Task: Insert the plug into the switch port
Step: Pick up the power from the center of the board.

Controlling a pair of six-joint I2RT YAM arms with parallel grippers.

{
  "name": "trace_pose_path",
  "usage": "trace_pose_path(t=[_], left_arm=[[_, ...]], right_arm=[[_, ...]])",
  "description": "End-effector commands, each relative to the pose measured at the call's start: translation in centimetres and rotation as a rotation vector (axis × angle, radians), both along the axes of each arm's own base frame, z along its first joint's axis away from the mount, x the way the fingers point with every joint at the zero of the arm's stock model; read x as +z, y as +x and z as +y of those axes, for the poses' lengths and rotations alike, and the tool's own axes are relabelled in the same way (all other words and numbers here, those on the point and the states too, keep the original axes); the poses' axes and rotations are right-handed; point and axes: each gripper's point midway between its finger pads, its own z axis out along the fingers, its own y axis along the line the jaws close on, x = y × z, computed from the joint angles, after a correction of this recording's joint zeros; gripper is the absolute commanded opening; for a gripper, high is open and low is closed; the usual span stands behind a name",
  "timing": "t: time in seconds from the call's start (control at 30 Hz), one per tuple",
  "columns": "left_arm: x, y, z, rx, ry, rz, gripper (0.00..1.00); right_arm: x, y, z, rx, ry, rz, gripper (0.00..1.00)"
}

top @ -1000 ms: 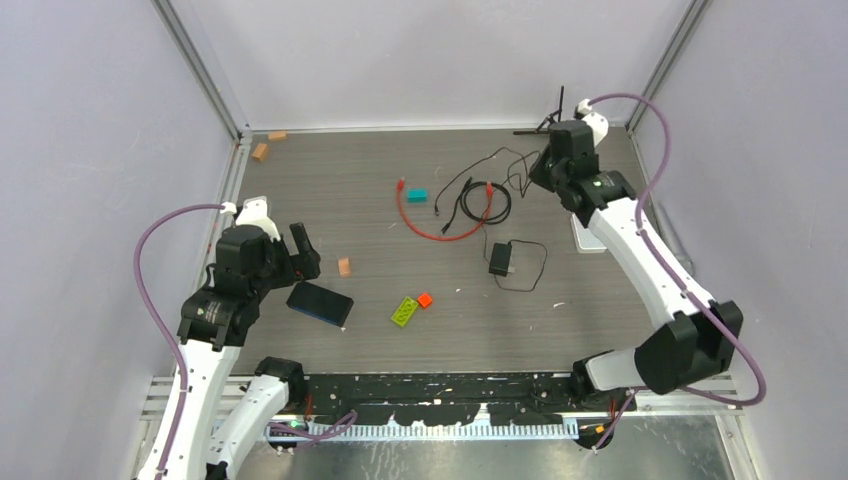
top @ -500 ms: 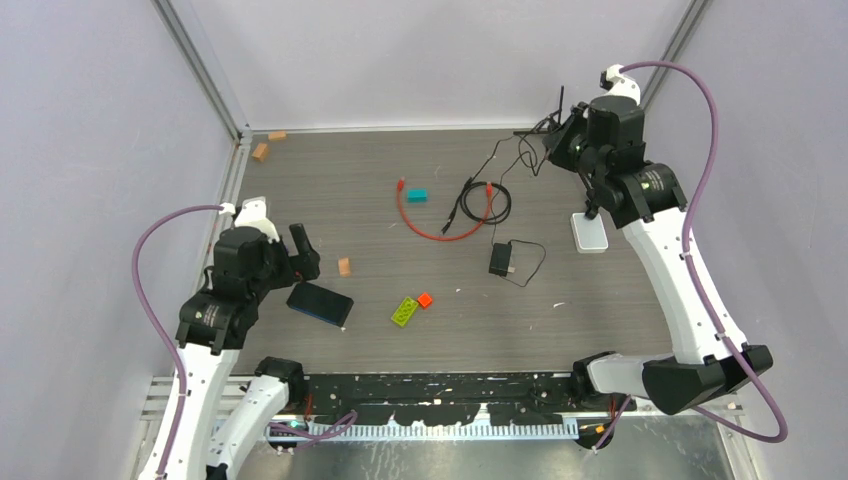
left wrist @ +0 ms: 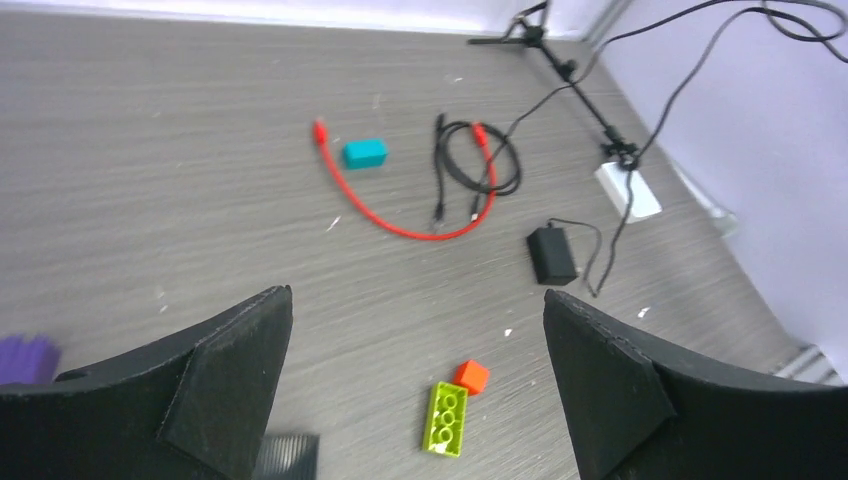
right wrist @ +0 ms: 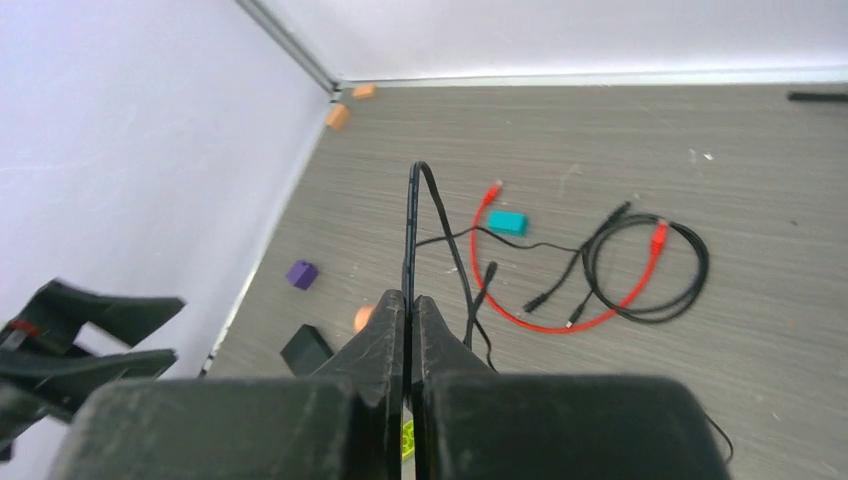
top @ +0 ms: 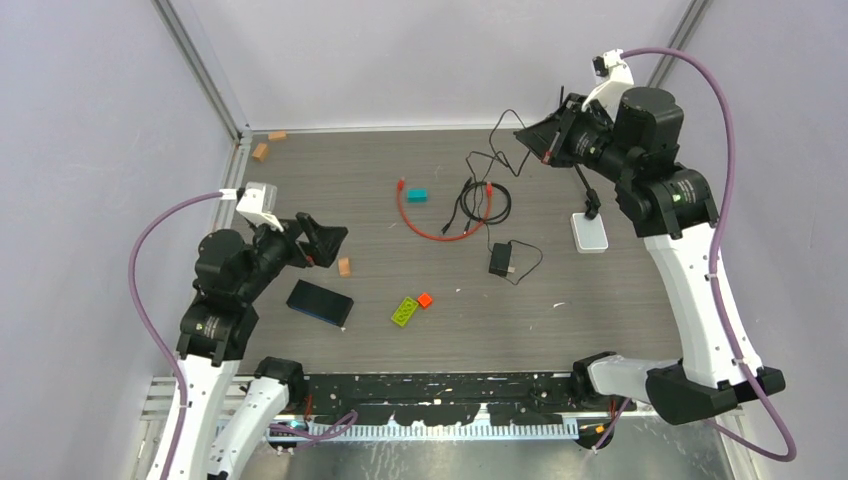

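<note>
Reach is what the coming move turns on: the plug (top: 401,184) is on the thin black wire held in my right jaws, above the grey wood-grain counter (top: 330,170). From my left jaws it sits ahead and off to the right. The left jaws stand spread wide and hold nothing, hovering over the near-left part of the counter. The right jaws are pinched tight on a thin black wire (right wrist: 409,230), held high at the far right corner; that wire trails down toward the black power brick (top: 499,260). One tip of a separate red-orange cable lies inside a coil of black cord (top: 507,206), nearer the right arm (top: 690,270). I judge the right arm the better placed, already holding the plug's wire. The small white box (top: 589,232) on the right, which I take for the switch, lies well apart from the plug.
</note>
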Motion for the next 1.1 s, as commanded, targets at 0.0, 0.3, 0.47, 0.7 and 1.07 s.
trace_pose_path(t=[0.0, 0.3, 0.47, 0.7, 1.07], left_arm=[[3.9, 1.1, -3.4, -0.178, -0.096, -0.188, 0.97], [3.6, 2.6, -6.2, -0.251, -0.113, -0.316, 0.90], [1.5, 1.9, -11.2, -0.360, 0.016, -0.359, 0.89], [-3.4, 0.0, -17.9, -0.496, 0.231, -0.449, 0.86], [-6.9, -2.2, -20.7, -0.607, 0.178, -0.503, 0.87]], right_arm=[[5.0, -3.5, 1.5, 0.167, 0.040, -0.146, 0.01], [6.4, -7.1, 2.6, 0.317, 0.045, -0.208, 0.01], [6.8, -8.1, 2.5, 0.329, 0.046, -0.222, 0.00], [8.0, -9.0, 1.9, 0.297, 0.070, -0.244, 0.00], [8.4, -10.0, 1.7, 0.297, 0.092, -0.245, 0.01]])
